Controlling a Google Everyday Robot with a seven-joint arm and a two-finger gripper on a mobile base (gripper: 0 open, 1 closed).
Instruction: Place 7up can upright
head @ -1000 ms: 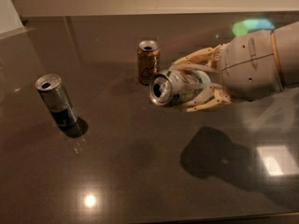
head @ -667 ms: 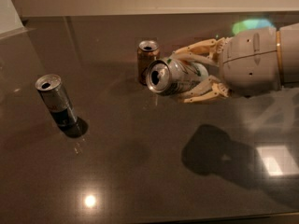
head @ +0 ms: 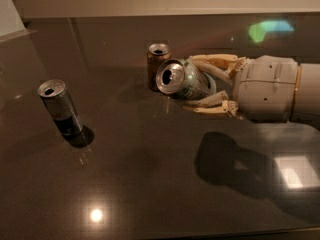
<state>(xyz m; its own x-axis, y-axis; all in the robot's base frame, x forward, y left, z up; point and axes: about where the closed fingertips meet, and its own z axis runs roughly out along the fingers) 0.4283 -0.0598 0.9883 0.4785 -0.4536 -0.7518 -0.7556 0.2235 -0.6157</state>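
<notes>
The 7up can (head: 183, 80) is white-silver with green lettering and lies on its side in the air, its silver open top facing the camera. My gripper (head: 202, 84) reaches in from the right and is shut on the can, one cream finger (head: 215, 59) above it and one below (head: 207, 106). The can is held above the dark table (head: 150, 174), just right of a brown-gold can.
A brown-gold can (head: 156, 64) stands upright just behind and left of the held can. A slim silver-and-dark can (head: 60, 108) stands upright at the left. The arm's shadow (head: 230, 164) falls on the table at the right front.
My gripper has turned the 7up can, and the can's top now faces the camera more.
</notes>
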